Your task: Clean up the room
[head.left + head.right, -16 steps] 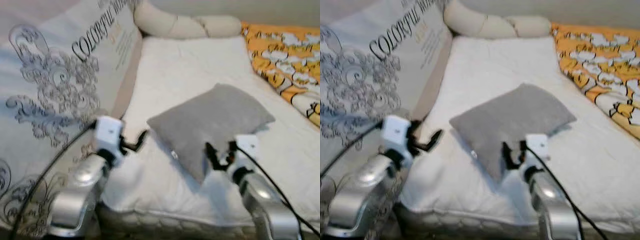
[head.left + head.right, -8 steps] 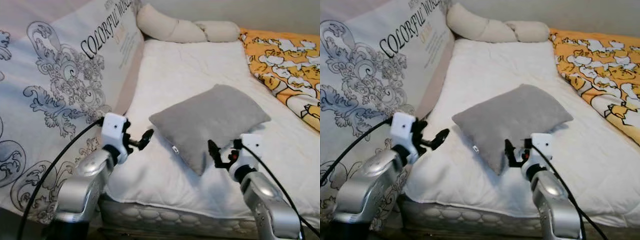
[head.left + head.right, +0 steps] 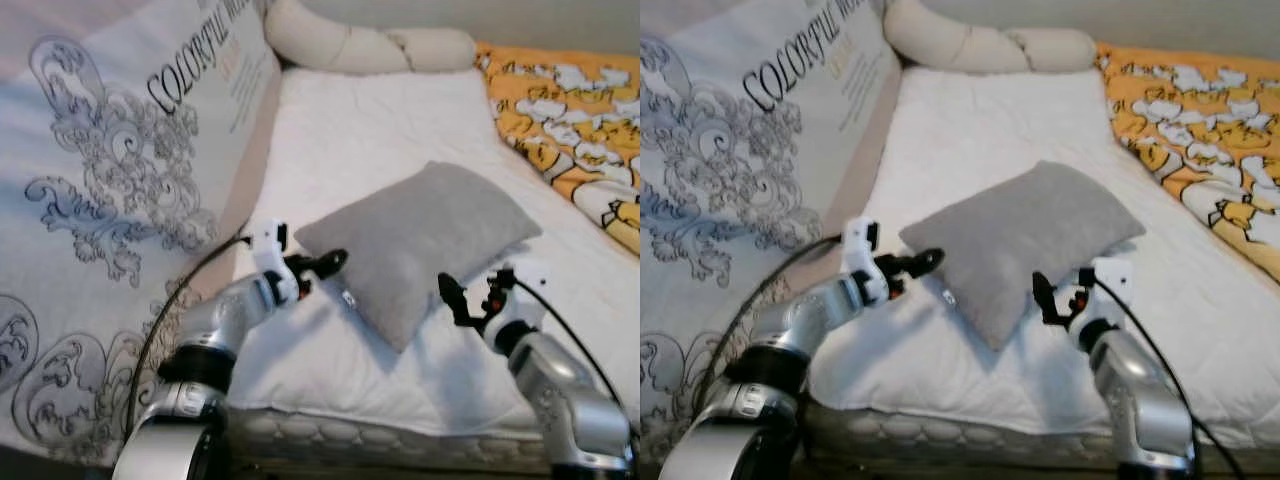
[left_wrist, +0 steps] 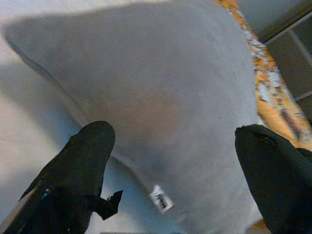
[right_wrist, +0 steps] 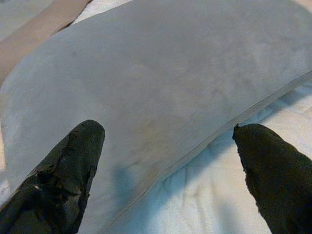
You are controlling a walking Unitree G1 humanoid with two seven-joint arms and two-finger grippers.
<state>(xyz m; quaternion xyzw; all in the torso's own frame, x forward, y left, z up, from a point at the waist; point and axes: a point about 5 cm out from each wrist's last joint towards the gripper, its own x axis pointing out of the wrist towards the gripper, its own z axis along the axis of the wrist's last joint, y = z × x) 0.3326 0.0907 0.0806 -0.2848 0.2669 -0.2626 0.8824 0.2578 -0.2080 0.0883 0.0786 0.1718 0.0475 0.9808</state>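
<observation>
A grey pillow (image 3: 420, 240) lies flat and askew on the white mattress (image 3: 380, 130). My left gripper (image 3: 325, 268) reaches in from the left and stands open right at the pillow's left corner, by its small white tag (image 4: 160, 199). In the left wrist view the pillow (image 4: 170, 83) lies just beyond the spread fingers (image 4: 87, 151). My right gripper (image 3: 470, 295) is open beside the pillow's near right edge, a little above the mattress. The right wrist view has the pillow's edge (image 5: 170, 68) running between its two fingers (image 5: 73, 156).
A big white cushion printed with grey scrolls and "COLORFUL WORLD" (image 3: 130, 170) leans along the left side. A cream knotted bolster (image 3: 370, 45) lies at the bed's head. An orange patterned blanket (image 3: 570, 110) covers the right side. The mattress's front edge (image 3: 380, 430) is close below my arms.
My left arm has stretched forward and to the right, bringing its gripper up to the pillow's left corner. The right gripper shifted slightly right. The camera moved a little.
</observation>
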